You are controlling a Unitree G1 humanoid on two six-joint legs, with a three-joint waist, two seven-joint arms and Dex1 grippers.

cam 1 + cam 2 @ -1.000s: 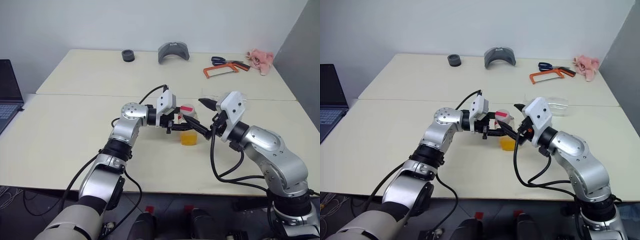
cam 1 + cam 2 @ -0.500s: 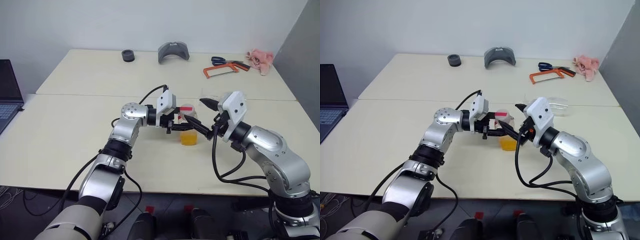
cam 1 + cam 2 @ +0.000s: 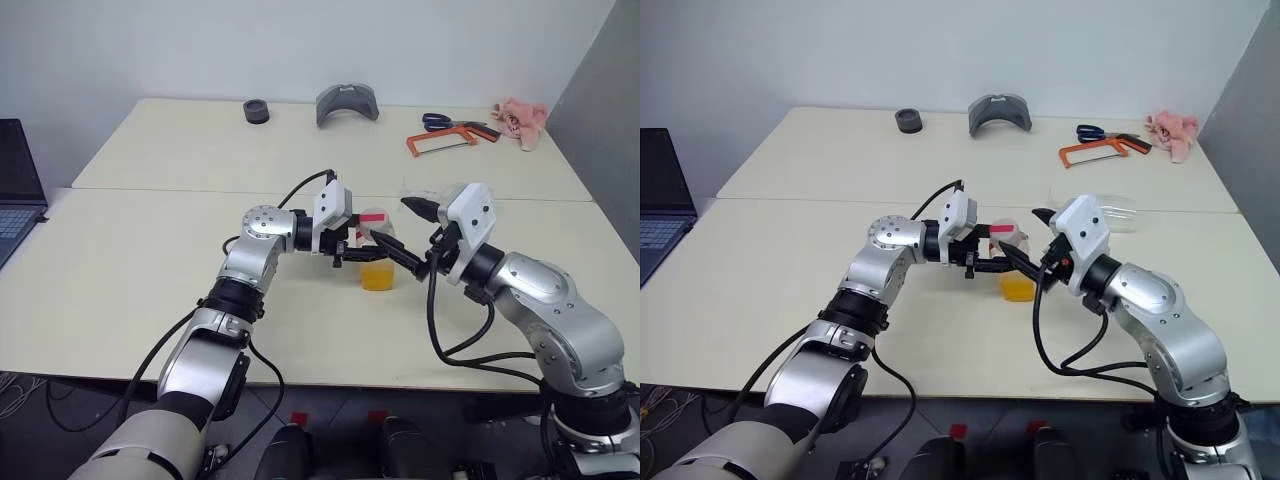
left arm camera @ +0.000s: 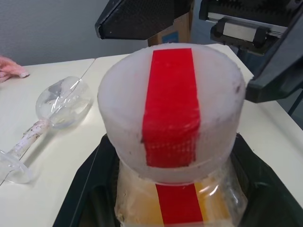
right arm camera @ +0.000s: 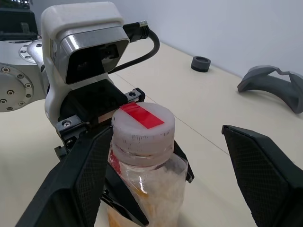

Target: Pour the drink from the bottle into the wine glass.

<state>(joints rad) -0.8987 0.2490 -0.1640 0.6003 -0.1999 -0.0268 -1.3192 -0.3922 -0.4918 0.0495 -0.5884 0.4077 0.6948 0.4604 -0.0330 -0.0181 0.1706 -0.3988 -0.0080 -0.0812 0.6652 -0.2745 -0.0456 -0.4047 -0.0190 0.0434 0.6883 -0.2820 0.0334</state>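
Bottle clamped upright at mid-table, cap still on

Near the middle of the pale table, the bottle stands upright on the surface with the orange-yellow drink filling its lower part. Its cap is whitish with a strip of red tape across the top, and a red stripe runs down the side below it. The left gripper reaches in sideways from the robot's left and is clenched around the bottle just under the cap; in the left wrist view its black fingers hug the clear plastic on both sides.

The right gripper comes in from the robot's right with its jaws spread wide, one finger on each side of the cap and neither touching it; in the right wrist view the cap sits between the two fingers, with clear space on the far side.

The wine glass lies on its side on the table beyond the bottle, foot towards the bottle and bowl pointing away, empty.

At the far side of the table lie a black ring, a grey curved piece, an orange hacksaw, blue-handled scissors and a pink cloth. A laptop sits at the left edge
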